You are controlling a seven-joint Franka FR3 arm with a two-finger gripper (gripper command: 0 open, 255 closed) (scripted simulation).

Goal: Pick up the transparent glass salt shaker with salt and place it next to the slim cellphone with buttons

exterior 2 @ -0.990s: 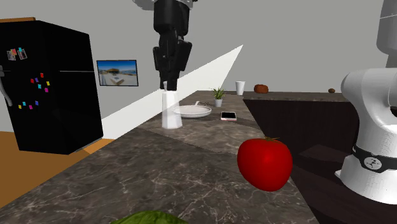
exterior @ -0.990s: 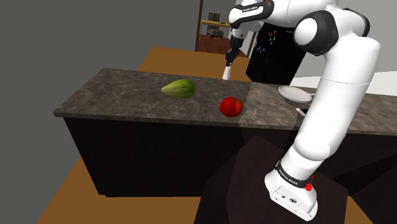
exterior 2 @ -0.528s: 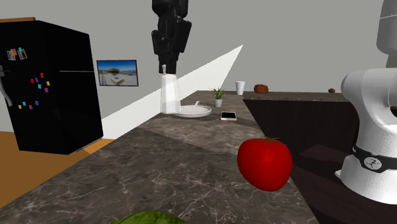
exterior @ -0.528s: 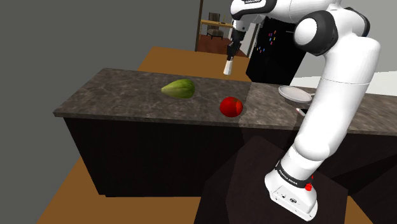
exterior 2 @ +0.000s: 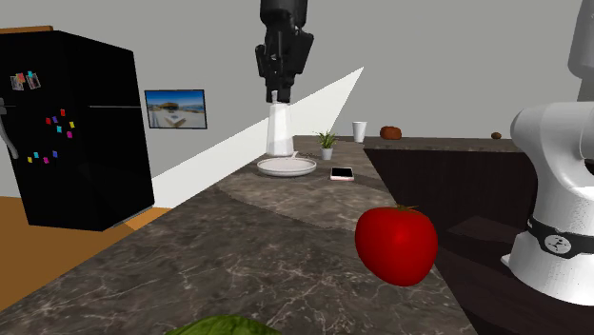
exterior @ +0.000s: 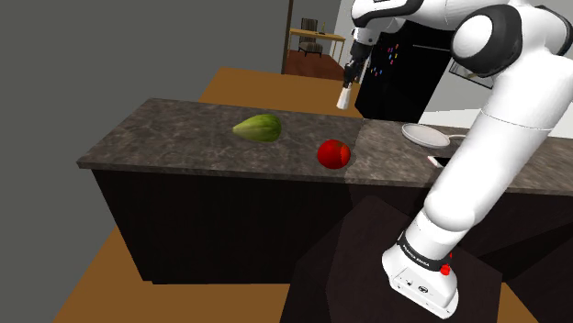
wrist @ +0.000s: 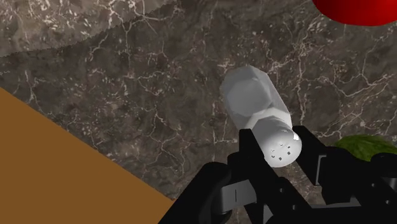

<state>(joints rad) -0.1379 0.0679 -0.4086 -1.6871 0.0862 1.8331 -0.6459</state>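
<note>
Gripper (wrist: 281, 151) is pinching the salt shaker (wrist: 256, 102) by its perforated cap, one of the fingers (wrist: 251, 151) on each side. The pale faceted body juts out past the tips, unsupported.

Location: in the shoulder view the salt shaker (exterior: 344, 96) hangs upper middle of the frame, clear of the worktop (exterior: 184, 138). In the second exterior view the salt shaker (exterior 2: 279, 133) sits upper centre under the gripper (exterior 2: 279, 97), upright, over the white pan (exterior 2: 287, 168). The cellphone (exterior 2: 342, 174) lies flat just right of that pan.

Handling, as a judgement:
- Rigid, no give. Squeezing harder buys you nothing.
- The surface looks smooth, so expect it to be slippery. The facets help only if the pads sit flat on them.
- Probably light, with the salt loading the base, so most of the weight hangs below your hold.
- Your grip is high and narrow, and quick moves could make the body pivot or slide out.
- Treat it as breakable.
- It is tall on a small base, so it tips easily. Lower it square onto bare worktop beside the cellphone, not on the pan rim.
</note>
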